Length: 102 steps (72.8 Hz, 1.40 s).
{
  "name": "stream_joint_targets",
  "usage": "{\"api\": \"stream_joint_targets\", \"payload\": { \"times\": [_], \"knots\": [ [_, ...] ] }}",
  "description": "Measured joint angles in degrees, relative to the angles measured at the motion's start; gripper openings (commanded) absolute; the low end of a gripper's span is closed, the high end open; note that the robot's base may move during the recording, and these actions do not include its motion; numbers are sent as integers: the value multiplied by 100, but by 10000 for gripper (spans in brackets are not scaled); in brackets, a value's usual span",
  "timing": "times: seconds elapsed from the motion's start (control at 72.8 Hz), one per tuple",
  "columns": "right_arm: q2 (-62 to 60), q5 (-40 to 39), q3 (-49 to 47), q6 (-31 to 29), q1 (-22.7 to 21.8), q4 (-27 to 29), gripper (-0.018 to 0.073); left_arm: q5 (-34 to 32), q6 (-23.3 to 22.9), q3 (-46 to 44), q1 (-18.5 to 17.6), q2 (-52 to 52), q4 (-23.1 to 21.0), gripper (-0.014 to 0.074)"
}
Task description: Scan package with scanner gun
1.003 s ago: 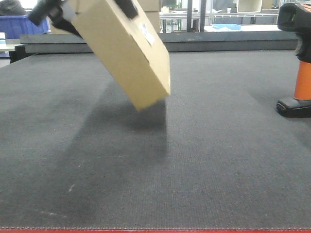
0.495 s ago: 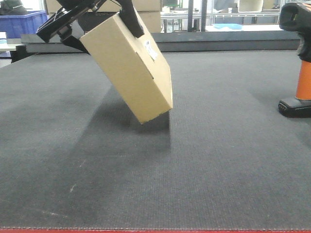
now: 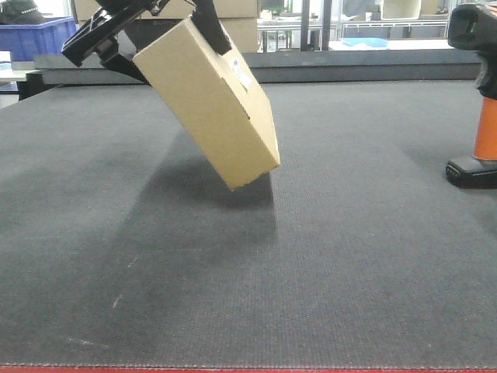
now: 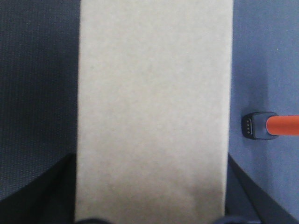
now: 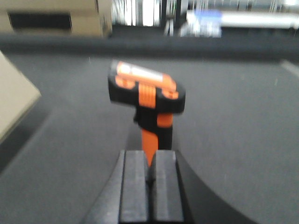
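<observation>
Left tool (image 3: 163,35) in the front view is clamped across the upper end of the package (image 3: 213,109), one finger over the face with the small white label (image 3: 241,78) and the other behind it. The box hangs down and away from the tool at a steep tilt. Its low corner is close over the dark grey surface (image 3: 311,272), and I can't tell if it actually touches. The scanner gun (image 3: 487,124) stands upright on its black foot, way off to the side of that tool at the frame edge, with nothing gripping it.

Left wrist view is basically all cardboard. The package runs straight out from between the tool's dark fingers (image 4: 46,196) and fills the middle. Off to one side of the box you just catch the scanner's foot and a bit of orange handle.

Right wrist view is blurry, but the right tool (image 5: 149,186) has its pads pressed together and holds nothing. The scanner gun stands straight ahead of it, head up, close but not in the grip as far as I can see. A corner of the package pokes in from the side.

So I'd say the box is picked up and presented, and that part's done. What's left is opening the right tool, grabbing the scanner's handle and aiming its head at the label.
</observation>
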Motion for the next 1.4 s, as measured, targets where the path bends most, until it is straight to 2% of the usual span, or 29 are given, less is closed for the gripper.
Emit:
{"api": "stream_joint_targets", "payload": {
  "times": [0.124,0.467,0.632,0.893,1.003,1.223,1.319,1.402],
  "knots": [
    [1097,-314,-168,0,0,0,-169,-13,0,0,0,0,11,-111],
    [3261,-2185,-189,0,0,30,-169,-35,-10,0,0,0,153,-111],
    [4280,-3366,-189,34,0,53,-169,-35,-10,0,0,0,163,-111],
    [5695,-5873,-118,1229,0,-7,-169,-35,-10,0,0,0,163,-111],
    [5894,-6282,-118,1338,0,-92,-169,-24,-10,0,0,0,163,-111],
    [5974,-6434,-118,1373,0,-146,-167,-24,-10,0,0,0,176,-111],
    [5979,-6446,-118,1383,0,-146,-65,-24,-10,0,0,0,176,-111],
    [5979,-6446,-118,1383,0,-146,131,-24,-10,0,0,0,176,-111]
  ]
}}
